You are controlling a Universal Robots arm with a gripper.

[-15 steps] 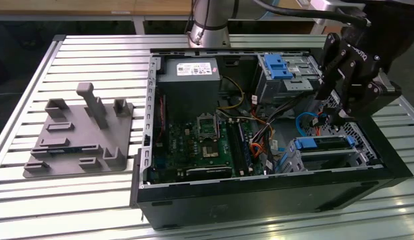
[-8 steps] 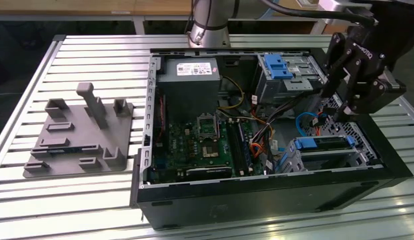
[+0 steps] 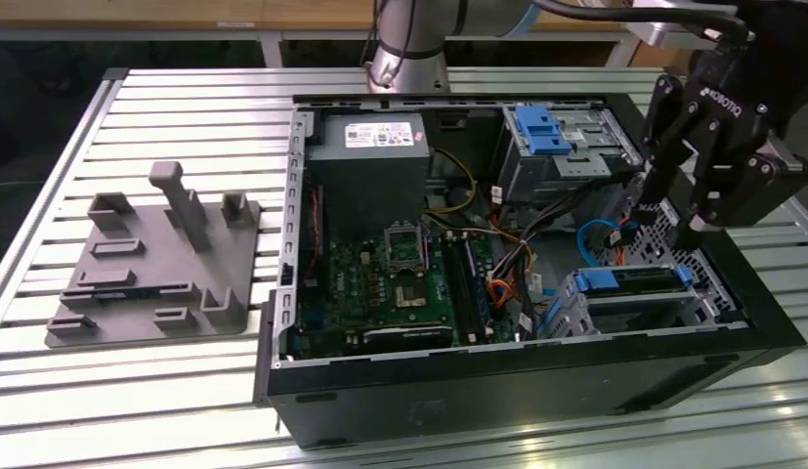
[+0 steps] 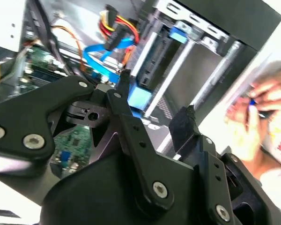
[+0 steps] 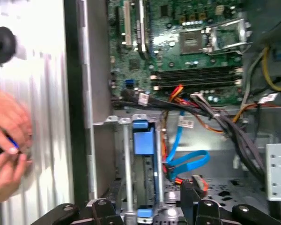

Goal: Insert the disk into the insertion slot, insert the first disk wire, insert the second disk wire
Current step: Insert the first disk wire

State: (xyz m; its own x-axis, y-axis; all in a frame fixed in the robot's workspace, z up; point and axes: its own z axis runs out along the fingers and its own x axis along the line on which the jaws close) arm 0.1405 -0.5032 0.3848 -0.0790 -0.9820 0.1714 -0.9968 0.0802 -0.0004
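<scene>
disk stood on edge inside the metal cage, long axis toward the motherboard, gripper above, jaws apart, empty

We see a table of ribbed silver metal slats running across the exterior view, and the slats along its near edge catch bright, pale light. Beyond the table's far edge stands a wood-coloured top carried on a white frame, with deep shadow under it. Off the table's far corner, toward the exterior view's left, we make out a dark floor, much dimmer than the shining slats beside it.
</scene>
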